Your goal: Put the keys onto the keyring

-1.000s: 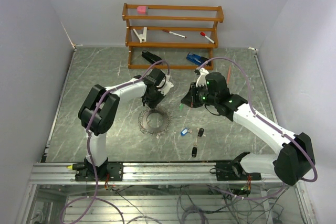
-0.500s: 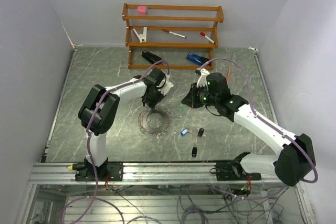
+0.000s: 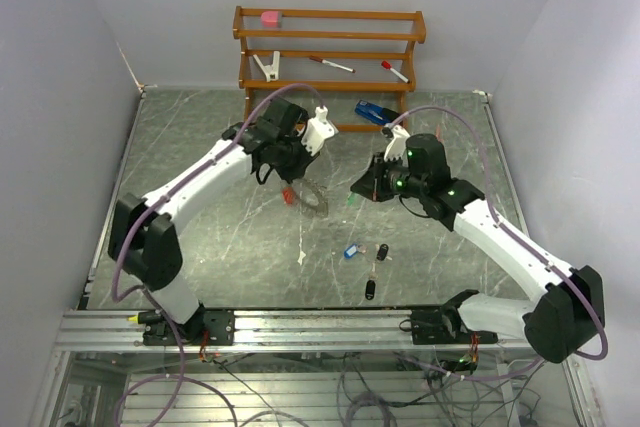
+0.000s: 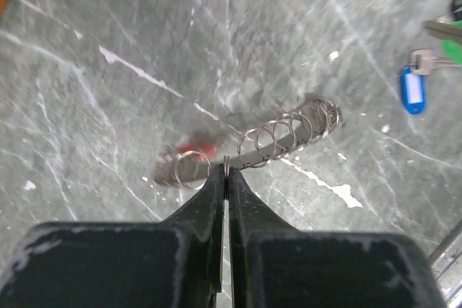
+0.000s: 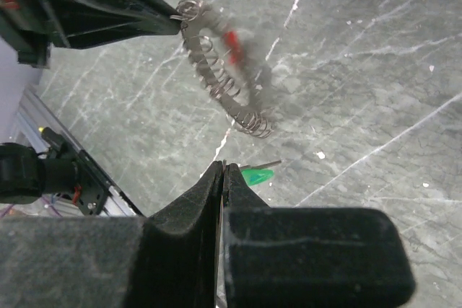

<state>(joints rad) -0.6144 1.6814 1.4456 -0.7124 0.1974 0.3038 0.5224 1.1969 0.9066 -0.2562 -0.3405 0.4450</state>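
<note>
My left gripper (image 3: 297, 179) is shut on the rim of the keyring (image 3: 312, 197) and holds it tilted above the table. The ring's small red tag (image 3: 288, 194) hangs from it. In the left wrist view the ring (image 4: 281, 135) shows edge-on past my shut gripper (image 4: 226, 169). My right gripper (image 3: 364, 192) is shut on the green key (image 3: 351, 201), just right of the ring. In the right wrist view the green key (image 5: 257, 176) hangs at my gripper (image 5: 224, 166), below the ring (image 5: 216, 81). A blue key (image 3: 350, 250) and two black keys (image 3: 383, 252) (image 3: 370, 289) lie on the table.
A wooden rack (image 3: 330, 35) stands at the back with two red-capped markers (image 3: 331, 65), a pink thing (image 3: 270, 18) and a white clip (image 3: 268, 65). A black object (image 3: 288, 108), a blue object (image 3: 372, 113) and an orange stick (image 3: 437, 140) lie near it.
My left gripper has lifted the keyring off the table and carried it back and to the right. My right gripper with the green key has shifted slightly right.
</note>
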